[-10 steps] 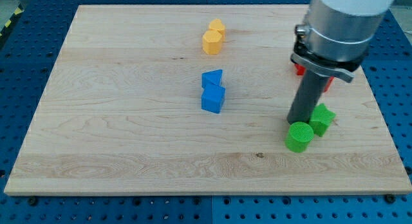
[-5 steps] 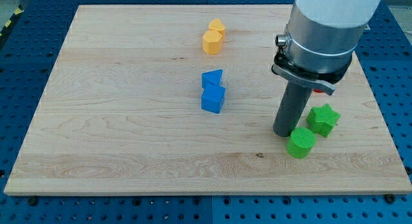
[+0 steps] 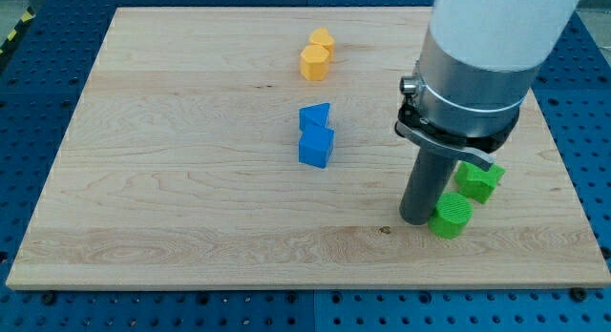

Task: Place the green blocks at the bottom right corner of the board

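A green cylinder (image 3: 451,218) lies on the wooden board (image 3: 191,179) toward the view's bottom right. A green star-shaped block (image 3: 476,182) sits just above and right of it, nearly touching it and partly behind the arm. My tip (image 3: 415,220) rests on the board right against the cylinder's left side. The arm's grey body hides the board above the green blocks.
Two blue blocks (image 3: 315,136) sit together at the board's centre, a triangular one above a cube. Two yellow-orange blocks (image 3: 316,55) sit together near the view's top centre. The board's right edge and bottom edge lie near the green blocks.
My tip moved down the view and slightly left, from above-left of the cylinder to its left side. The cylinder shifted a little down. The red blocks are now hidden behind the arm.
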